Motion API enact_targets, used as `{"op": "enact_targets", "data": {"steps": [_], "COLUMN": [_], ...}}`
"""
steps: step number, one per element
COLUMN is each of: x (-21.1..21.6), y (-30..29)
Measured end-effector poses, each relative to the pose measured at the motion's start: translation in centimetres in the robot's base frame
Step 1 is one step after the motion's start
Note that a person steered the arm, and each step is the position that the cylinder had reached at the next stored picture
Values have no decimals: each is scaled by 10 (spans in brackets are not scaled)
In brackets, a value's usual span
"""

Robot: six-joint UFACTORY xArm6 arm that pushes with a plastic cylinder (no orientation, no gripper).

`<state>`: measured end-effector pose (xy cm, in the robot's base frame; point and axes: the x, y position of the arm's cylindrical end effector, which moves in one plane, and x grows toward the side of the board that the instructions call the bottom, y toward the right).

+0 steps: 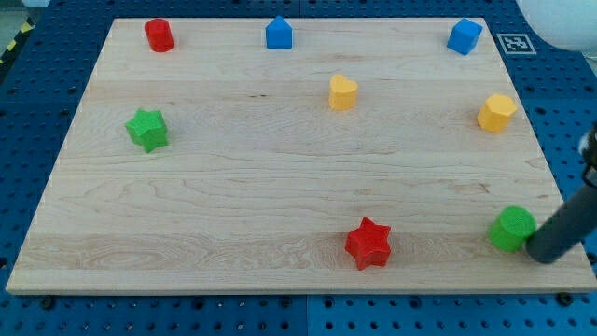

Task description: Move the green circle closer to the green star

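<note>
Right now my tip [541,254] sits at the board's lower right corner, touching or just beside the right side of the green circle [512,229]. No pincer exists on this arm, only a dark rod slanting in from the view's right edge, so nothing is clenched or released; it can only shove.

What matters is the line-up: the green star [147,129] lies far off toward the view's left and somewhat toward the top, well apart from the circle, while the tip stands on the circle's opposite side. A push leftward and slightly upward looks, to my eye, like what the job needs.

Just left of that path and lower lies the red star [368,243]; it may get nudged if the push runs flat. No containers are on the wooden board [280,177], only loose blocks.
</note>
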<state>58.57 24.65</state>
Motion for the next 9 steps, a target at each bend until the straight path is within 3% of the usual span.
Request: {"op": "enact_targets", "data": {"steps": [2, 3, 5, 9], "x": [-3, -10, -23, -25], "y": [25, -26, 7, -77]}}
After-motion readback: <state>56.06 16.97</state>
